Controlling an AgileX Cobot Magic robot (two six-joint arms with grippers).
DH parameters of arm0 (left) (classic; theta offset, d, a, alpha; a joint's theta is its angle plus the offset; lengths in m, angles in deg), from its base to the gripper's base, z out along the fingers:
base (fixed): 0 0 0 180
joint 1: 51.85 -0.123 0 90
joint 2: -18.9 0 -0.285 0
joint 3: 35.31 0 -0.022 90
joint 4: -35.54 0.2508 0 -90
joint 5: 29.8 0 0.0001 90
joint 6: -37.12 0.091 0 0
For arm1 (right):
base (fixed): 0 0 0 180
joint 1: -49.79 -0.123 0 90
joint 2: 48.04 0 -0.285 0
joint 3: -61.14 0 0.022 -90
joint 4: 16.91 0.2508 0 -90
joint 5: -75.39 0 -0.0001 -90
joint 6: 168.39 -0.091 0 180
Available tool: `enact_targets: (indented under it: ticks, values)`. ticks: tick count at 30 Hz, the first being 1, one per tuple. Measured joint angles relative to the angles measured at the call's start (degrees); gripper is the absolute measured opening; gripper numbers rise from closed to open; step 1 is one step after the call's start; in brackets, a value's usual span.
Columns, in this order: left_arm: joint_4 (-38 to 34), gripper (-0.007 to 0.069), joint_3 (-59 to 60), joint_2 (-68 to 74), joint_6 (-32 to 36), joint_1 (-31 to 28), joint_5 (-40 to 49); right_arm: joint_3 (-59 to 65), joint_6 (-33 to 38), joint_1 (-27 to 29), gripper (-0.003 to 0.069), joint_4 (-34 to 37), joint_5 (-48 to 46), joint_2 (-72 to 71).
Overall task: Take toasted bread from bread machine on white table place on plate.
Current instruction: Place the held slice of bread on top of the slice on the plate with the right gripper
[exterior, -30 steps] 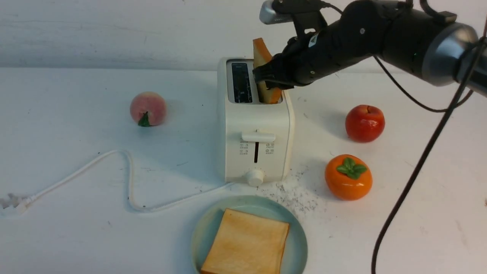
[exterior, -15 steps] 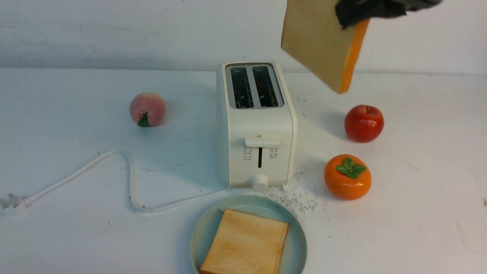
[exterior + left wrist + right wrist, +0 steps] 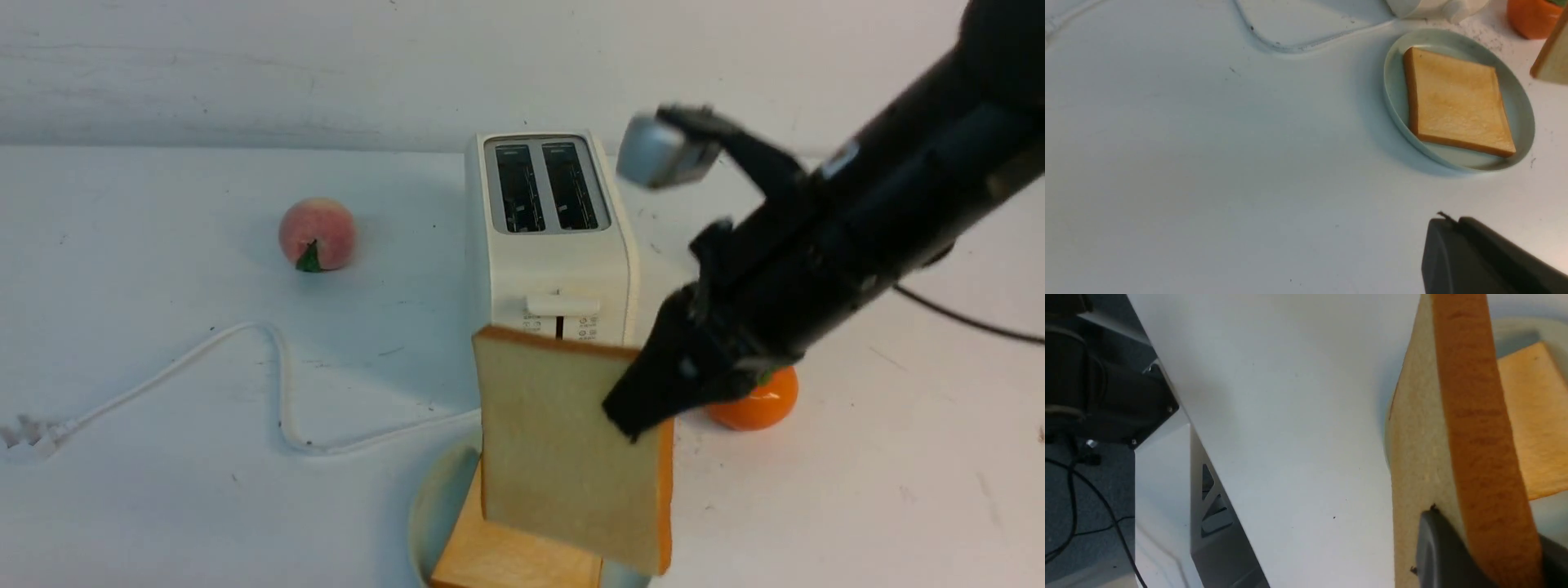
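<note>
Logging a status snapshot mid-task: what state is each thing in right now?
Bread machine: both slots empty, lever up.
Held toast: airborne, on edge, clamped in right claw.
Plated toast: lying flat.
Plate: holds one slice.
Right claw: shut on held toast.
Left claw: shut.
Cord: unplugged, lying loose.

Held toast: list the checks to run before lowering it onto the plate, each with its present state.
1. Right end effector clamped on the held toast: ok.
2. Held toast centred over the plate: cannot tell; it overlaps the plate in the front view, but depth is unclear.
3. Held toast lying flat for release: not ok; it hangs near upright.
4. Bare room beside the first toast: not ok; it covers most of the plate, so stacking is likely.
5. Bread machine slots empty: ok.
6. Left end effector shut, apart from the plate: ok.
</note>
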Motion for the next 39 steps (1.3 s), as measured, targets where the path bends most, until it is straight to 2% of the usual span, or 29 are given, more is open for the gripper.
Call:
enact_targets:
  ticks: [4, 9, 14, 17, 25, 28, 30, 33, 34, 35, 36, 39]
  values:
    - [-1.15, -0.0014, 1.64, 0.00, 0.00, 0.00, -1.03, 5.01, 4.40, 0.00, 0.0111, 3.74, 8.80, 3.69]
    - [-1.39, -0.0014, 1.69, 0.00, 0.00, 0.00, -1.94, 5.87, 4.76, 0.00, 0.0111, 6.41, 15.49, 9.23]
    - [-1.44, -0.0014, 1.75, 0.00, 0.00, 0.00, -1.94, 5.94, 5.09, 0.00, 0.0115, 8.29, 18.55, 12.88]
    - [-1.44, -0.0014, 1.75, 0.00, 0.00, 0.00, -1.94, 5.94, 5.11, 0.00, 0.0149, 8.85, 19.54, 14.43]
    - [-1.44, -0.0014, 1.75, 0.00, 0.00, 0.00, -1.89, 5.98, 5.23, 0.00, 0.0418, 8.34, 18.81, 15.95]
    - [-1.44, -0.0014, 1.75, 0.00, 0.00, 0.00, -1.89, 5.98, 6.58, 0.00, 0.0444, 8.34, 17.92, 15.95]
    - [-1.44, -0.0014, 1.75, 0.00, 0.00, 0.00, -1.89, 5.98, 8.23, 0.00, 0.0414, 8.16, 17.19, 15.95]
    - [-1.44, -0.0014, 1.75, 0.00, 0.00, 0.00, -1.89, 5.98, 9.20, 0.00, 0.0279, 7.74, 15.41, 15.95]
    - [-1.44, -0.0014, 1.75, 0.00, 0.00, 0.00, -1.89, 5.98, 9.20, 0.00, 0.0266, 7.74, 15.41, 15.95]
    - [-1.44, -0.0014, 1.75, 0.00, 0.00, 0.00, -1.89, 5.98, 9.20, 0.00, 0.0167, 8.14, 14.32, 15.95]
    - [-1.44, -0.0014, 1.75, 0.00, 0.00, 0.00, -1.89, 5.98, 9.20, 0.00, 0.0100, 8.86, 13.74, 15.95]
    - [-1.44, -0.0014, 1.75, 0.00, 0.00, 0.00, -1.89, 5.98, 9.20, 0.02, 0.0107, 9.98, 12.74, 15.47]
